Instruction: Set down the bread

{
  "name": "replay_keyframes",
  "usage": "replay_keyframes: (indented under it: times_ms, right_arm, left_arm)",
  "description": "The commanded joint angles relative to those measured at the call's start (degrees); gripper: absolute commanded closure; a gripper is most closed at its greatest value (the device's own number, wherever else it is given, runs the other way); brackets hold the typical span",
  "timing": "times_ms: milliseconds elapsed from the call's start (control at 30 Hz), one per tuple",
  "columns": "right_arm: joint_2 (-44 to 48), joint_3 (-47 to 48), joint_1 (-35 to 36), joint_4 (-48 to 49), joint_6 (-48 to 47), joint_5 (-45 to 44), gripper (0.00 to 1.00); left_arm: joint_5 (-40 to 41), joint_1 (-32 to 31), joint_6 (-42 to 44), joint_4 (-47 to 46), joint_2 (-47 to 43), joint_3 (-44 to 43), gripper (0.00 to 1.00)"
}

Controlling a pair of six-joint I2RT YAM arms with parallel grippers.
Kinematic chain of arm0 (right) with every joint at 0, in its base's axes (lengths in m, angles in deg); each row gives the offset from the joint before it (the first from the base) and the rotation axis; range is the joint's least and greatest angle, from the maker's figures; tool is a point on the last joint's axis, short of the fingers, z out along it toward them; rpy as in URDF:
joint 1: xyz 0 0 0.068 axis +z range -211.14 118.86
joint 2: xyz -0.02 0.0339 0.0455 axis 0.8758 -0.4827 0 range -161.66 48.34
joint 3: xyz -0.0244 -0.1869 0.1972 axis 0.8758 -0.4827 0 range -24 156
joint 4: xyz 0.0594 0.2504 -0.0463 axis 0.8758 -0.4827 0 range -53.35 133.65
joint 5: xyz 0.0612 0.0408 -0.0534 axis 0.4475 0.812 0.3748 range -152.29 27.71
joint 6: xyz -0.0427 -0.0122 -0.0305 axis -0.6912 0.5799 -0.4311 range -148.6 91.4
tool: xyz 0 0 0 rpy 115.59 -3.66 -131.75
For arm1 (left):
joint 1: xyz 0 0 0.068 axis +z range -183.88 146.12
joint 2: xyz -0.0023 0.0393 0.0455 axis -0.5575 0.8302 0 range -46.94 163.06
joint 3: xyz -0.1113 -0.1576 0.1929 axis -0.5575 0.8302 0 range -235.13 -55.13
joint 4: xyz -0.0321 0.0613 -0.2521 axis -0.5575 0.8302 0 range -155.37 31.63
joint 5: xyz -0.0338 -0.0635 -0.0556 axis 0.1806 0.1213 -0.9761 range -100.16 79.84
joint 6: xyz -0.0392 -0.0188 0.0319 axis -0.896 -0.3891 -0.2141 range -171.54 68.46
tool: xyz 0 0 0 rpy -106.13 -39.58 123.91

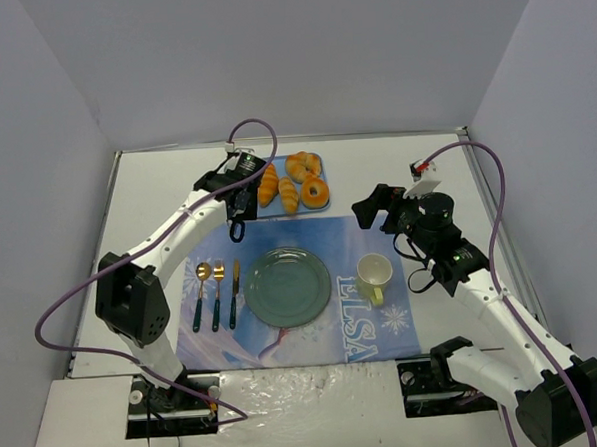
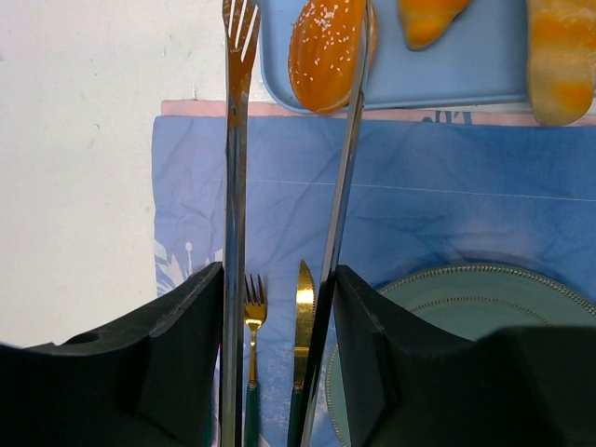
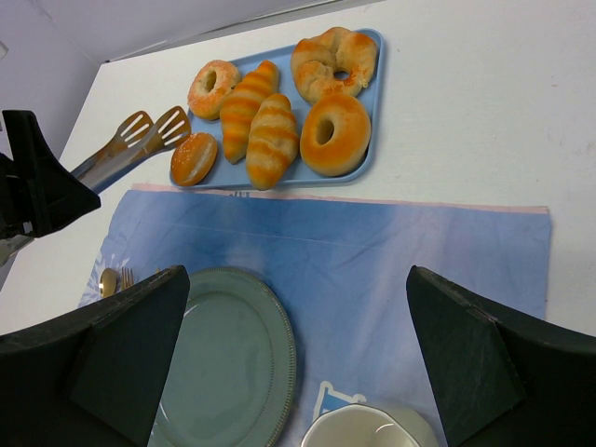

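Reach step, likely. Left tool (image 2: pixel 279 307) clamps tongs (image 2: pixel 233 186), blades spread, tips just beside bun (image 2: pixel 326 51) on tray (image 2: pixel 466 74). Right tool (image 3: pixel 298 317) spread over mat (image 3: pixel 372 242). Next: straddle bun, squeeze, carry to plate (image 2: pixel 466 298).

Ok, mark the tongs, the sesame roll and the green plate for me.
tongs (image 2: pixel 235 205), left wrist view, left blade.
sesame roll (image 3: pixel 194 158), right wrist view, top crust.
green plate (image 1: pixel 287 286), top external view, bare centre.
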Motion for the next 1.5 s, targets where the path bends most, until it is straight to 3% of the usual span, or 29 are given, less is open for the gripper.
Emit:
replay_keyframes:
  times_ms: [0,533,1467]
  right_arm:
    - [1.4,0.8,0.4,3.7,-0.2,0.0,0.0]
    - [2.0,0.6,0.3,3.2,-0.4,-0.2,0.0]
    - [1.9,0.6,0.4,3.1,-0.4,-0.2,0.0]
  left_arm:
    - [1.8,-0.5,0.9,-0.6,-0.4,-0.5,0.57]
    - [0.1,-0.6,0.7,-2.2,2.2,1.3,0.56]
    - [0.1,-1.4,0.7,-2.2,-0.8,1.6,0.55]
